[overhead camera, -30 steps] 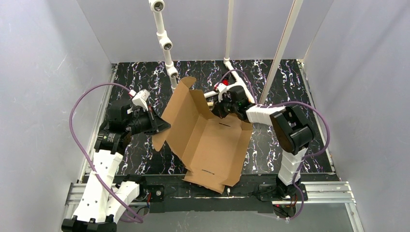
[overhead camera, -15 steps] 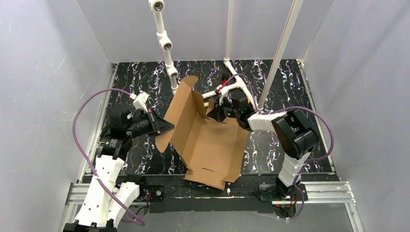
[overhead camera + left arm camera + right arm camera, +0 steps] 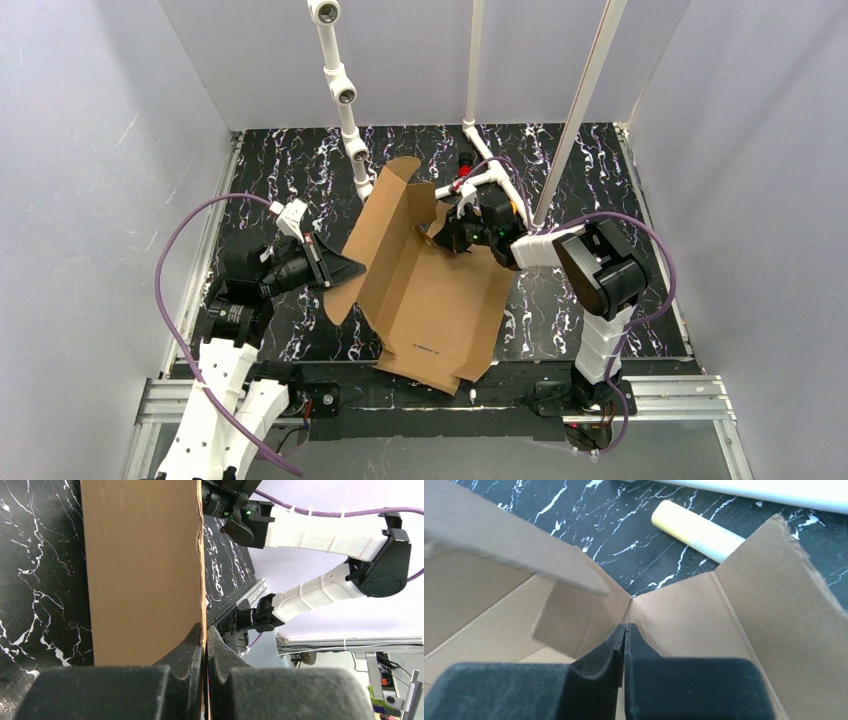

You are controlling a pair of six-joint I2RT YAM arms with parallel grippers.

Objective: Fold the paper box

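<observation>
**Right pincer at the far corner, left pincer on the side wall**

The paper box (image 3: 435, 300) lies open on the bench (image 3: 600, 160) between your arms. Its long axis runs from the near edge away and slightly right. Your left pincer (image 3: 204, 632) is clamped on the edge of the raised left wall (image 3: 385, 225), reaching in from the left. Your right pincer (image 3: 625, 627) has its fingers drawn together with nothing visibly between them. It points into the far inner corner, where a small tab (image 3: 569, 615) meets the end panel (image 3: 684, 610). That corner lies directly ahead of the tips, so the right arm is probably the one to tuck it.
</observation>
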